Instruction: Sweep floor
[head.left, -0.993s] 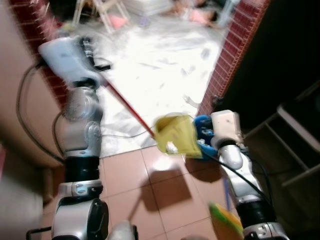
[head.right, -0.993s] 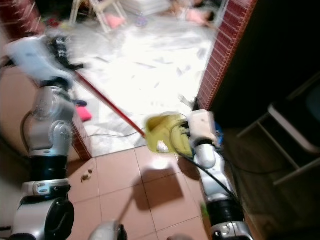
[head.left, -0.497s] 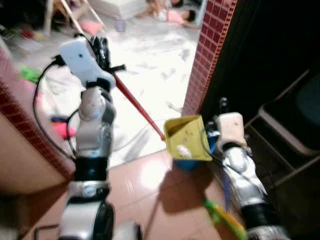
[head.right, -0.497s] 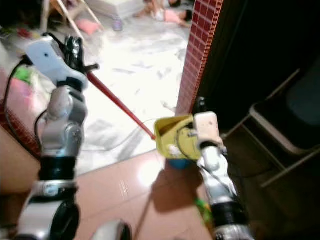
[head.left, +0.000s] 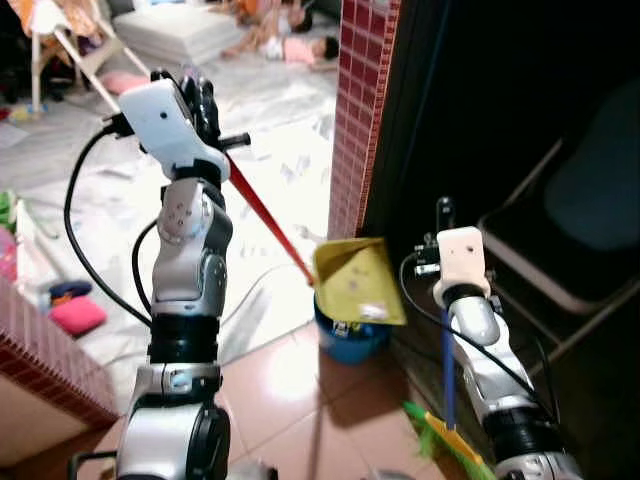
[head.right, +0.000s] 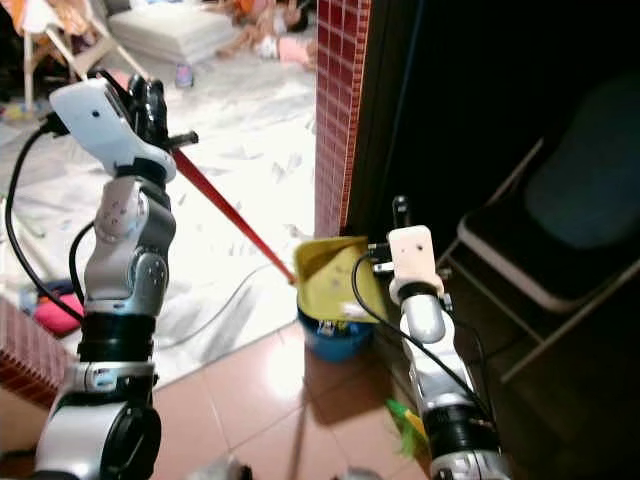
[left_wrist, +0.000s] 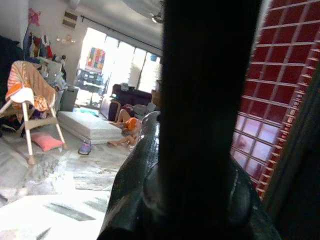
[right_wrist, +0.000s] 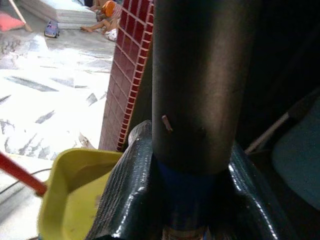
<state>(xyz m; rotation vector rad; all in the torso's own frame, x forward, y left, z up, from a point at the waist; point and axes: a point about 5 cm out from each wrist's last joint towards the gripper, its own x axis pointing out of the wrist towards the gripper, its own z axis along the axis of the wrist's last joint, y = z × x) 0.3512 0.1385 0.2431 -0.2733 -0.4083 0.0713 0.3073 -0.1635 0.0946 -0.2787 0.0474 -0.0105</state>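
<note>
The left pincer is raised high on the robot's left side and is clenched around the top of the red handle of the yellow dustpan; the handle runs down at a slant to the dustpan, which hangs tilted in the air just above a blue bucket on the floor; some pale bits lie inside the dustpan. The right pincer is lower, just beside the dustpan on the robot's right, and it grasps the dark blue pole of the broom; the pole stands almost upright and the green bristles are down near the brown floor tiles. A red brick pillar stands behind the bucket; to its right is a dark corner with a folding chair. On the robot's left the floor is pale and marbled, with a white mattress far back and a person lying next to it; a pink thing lies near a low brick wall.
</note>
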